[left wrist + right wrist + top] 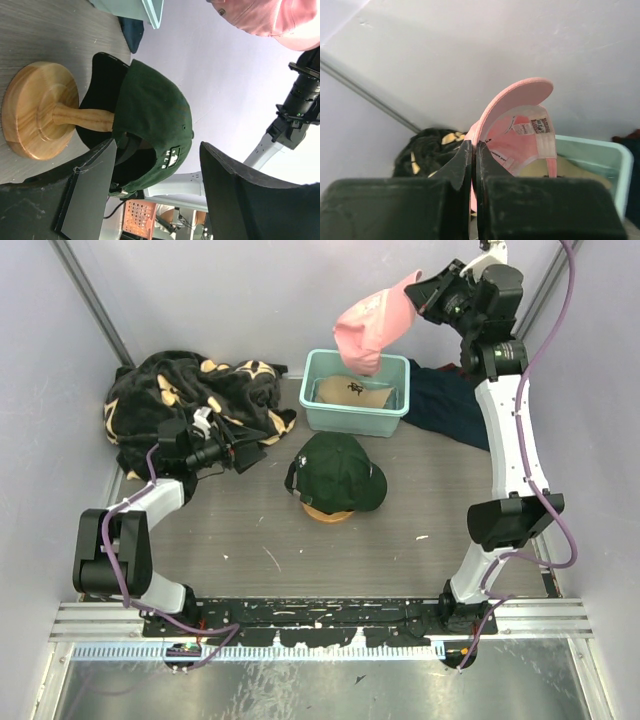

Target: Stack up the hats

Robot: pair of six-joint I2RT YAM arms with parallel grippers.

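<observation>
Grey table point(440, 530): green hat point(338, 472) on stand point(328, 512) as stack base. Right gripper point(425, 285) clenched on pink hat point(370, 325) edge, high above bin point(320, 405), likely stand-bound. Left gripper point(250, 455) released, moving.

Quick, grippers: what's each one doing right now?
Left gripper: open, holding nothing.
Right gripper: closed on the pink cap, gripping it by the edge.
</observation>
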